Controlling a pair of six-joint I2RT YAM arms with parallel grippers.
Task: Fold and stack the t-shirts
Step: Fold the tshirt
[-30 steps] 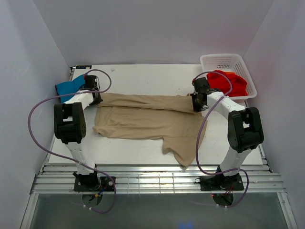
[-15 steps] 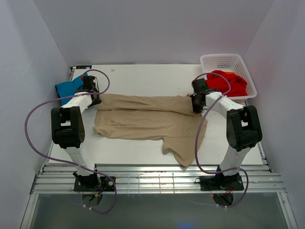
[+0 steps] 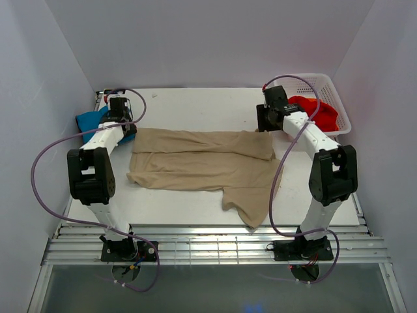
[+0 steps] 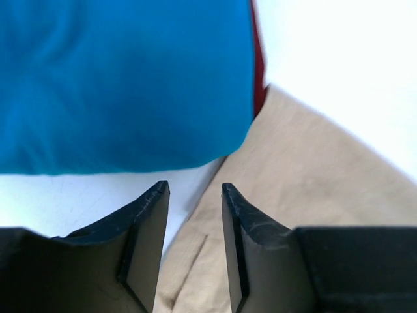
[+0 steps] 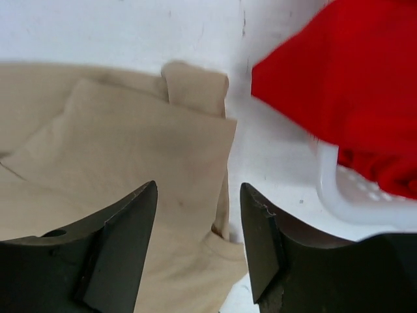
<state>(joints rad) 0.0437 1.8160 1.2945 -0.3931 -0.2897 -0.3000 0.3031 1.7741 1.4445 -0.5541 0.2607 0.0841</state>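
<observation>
The soft tan t-shirt [image 3: 202,163] lies flat and creased on the smooth white desk [image 3: 195,107]; both arms' jaws are released, empty.

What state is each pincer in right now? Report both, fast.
Left pincer: open, holding nothing, over the edge of the tan shirt.
Right pincer: open, holding nothing, over the tan shirt's corner.
</observation>
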